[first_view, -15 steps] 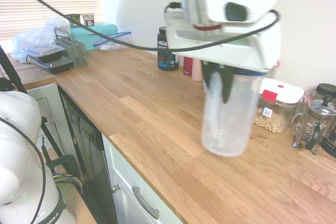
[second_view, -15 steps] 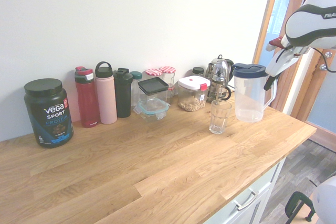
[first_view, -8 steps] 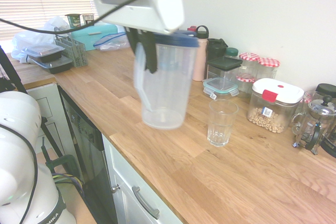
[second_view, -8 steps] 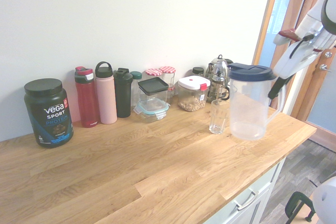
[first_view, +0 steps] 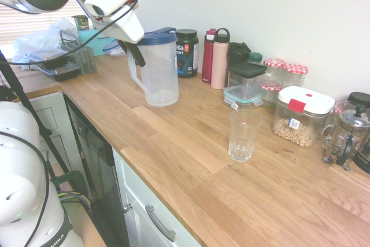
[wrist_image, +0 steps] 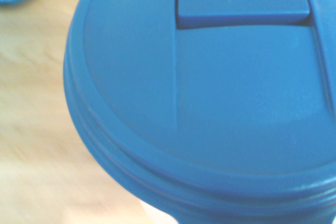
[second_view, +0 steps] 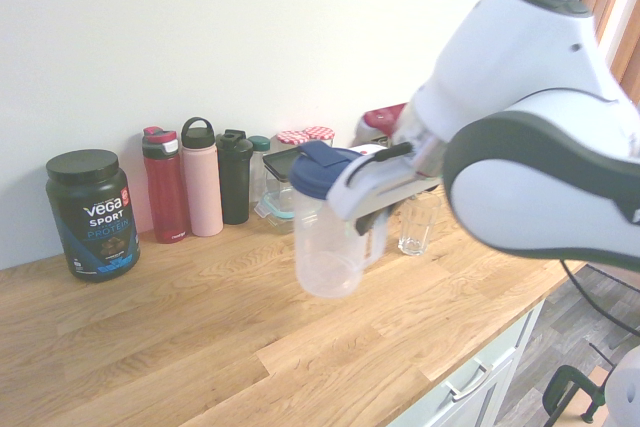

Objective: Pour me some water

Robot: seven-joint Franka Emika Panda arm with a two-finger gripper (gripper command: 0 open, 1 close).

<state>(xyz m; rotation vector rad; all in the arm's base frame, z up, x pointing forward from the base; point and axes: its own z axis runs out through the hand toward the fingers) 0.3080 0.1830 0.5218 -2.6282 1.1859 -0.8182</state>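
Note:
A clear plastic pitcher (first_view: 160, 72) with a dark blue lid hangs upright just above the wooden counter (first_view: 173, 160). My gripper (first_view: 139, 58) is shut on its handle from above. In the second exterior view the pitcher (second_view: 326, 237) tilts slightly, and the gripper (second_view: 377, 219) grips its handle on the right. No water level shows inside it. An empty drinking glass (first_view: 243, 135) stands apart, further along the counter, and the glass (second_view: 414, 225) is partly behind my arm. The blue lid (wrist_image: 210, 93) fills the wrist view.
Along the wall stand a black protein tub (first_view: 186, 52), red, pink and black bottles (first_view: 218, 59), food containers (first_view: 303, 115) and a French press (first_view: 347, 137). A dish rack (first_view: 78, 56) and boxes sit at the counter's far end. The counter's front edge drops to drawers.
The pitcher, held in my gripper, has travelled along the counter away from the glass, toward the tub end, and sits about as high over the wood as before.

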